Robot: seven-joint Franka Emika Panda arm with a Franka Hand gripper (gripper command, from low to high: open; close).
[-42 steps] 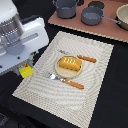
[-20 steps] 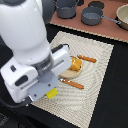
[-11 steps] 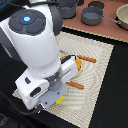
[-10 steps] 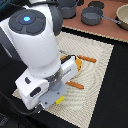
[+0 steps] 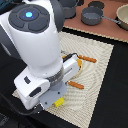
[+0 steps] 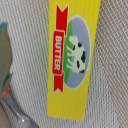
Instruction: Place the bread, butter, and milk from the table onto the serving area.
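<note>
the butter [image 6: 72, 55] is bright yellow, with a red ribbon lettered in white and a black-and-white cow on a green and pale blue oval. the serving area [image 5: 102, 75] is beige with fine stripes.

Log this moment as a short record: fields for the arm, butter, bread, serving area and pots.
arm: white arm low over the serving area, hiding much of the plate
butter: yellow box flat on the striped mat, a corner showing under the arm
bread: orange edge beside the arm
serving area: striped placemat
pots: grey pots on the board
tool: gripper open, still opening
</note>
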